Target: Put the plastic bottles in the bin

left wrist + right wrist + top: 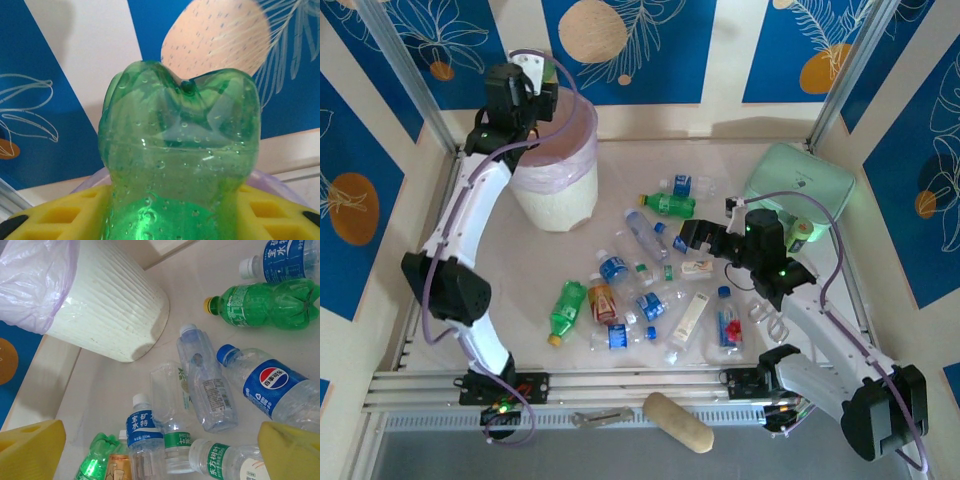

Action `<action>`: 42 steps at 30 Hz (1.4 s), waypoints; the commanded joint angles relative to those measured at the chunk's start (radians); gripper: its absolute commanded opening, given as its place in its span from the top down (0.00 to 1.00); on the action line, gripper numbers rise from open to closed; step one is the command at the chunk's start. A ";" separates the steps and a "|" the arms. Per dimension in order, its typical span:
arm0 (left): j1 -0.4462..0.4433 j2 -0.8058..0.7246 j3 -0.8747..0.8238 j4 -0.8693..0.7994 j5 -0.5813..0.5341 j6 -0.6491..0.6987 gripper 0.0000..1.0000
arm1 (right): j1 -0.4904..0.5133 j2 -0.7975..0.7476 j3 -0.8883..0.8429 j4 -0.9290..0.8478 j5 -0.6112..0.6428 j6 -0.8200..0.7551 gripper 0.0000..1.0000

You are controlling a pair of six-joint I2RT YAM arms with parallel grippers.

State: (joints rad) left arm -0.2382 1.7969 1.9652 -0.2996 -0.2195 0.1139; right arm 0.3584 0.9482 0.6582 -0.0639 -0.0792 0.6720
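Your left claw (pixel 532 80) is opening to let go of a green bottle (pixel 180 150); the bottle is still between its yellow pads (pixel 55 215); the claw is up high, above the bin (pixel 556 195). Your right claw (pixel 688 237) is wide apart with nothing in it; it hangs low over the heap of plastic bottles (pixel 640 290) lying on the counter (pixel 525 265); the heap is near the bin, not in it. At the back of the heap a green bottle with a yellow cap (pixel 669 205) lies on its side; a mint-green pouch (pixel 800 180) sits in the far right corner.

Table (pixel 535 272) carries plastic bottles (pixel 567 305), bin (pixel 556 195), green pouch (pixel 802 178).
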 commanded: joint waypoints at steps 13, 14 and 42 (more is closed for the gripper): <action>0.030 0.161 0.037 -0.166 0.049 -0.074 0.38 | 0.010 -0.049 0.025 -0.069 0.023 -0.032 0.01; 0.030 0.162 0.037 -0.167 0.049 -0.072 0.37 | 0.011 -0.047 0.025 -0.067 0.024 -0.030 0.01; -0.077 -0.299 -0.141 -0.535 0.232 -0.074 0.04 | 0.048 0.049 0.009 0.030 0.058 0.005 0.01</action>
State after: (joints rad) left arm -0.2687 1.5738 1.8965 -0.7086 -0.0395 0.0257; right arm 0.4000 0.9829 0.6613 -0.0654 -0.0296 0.6640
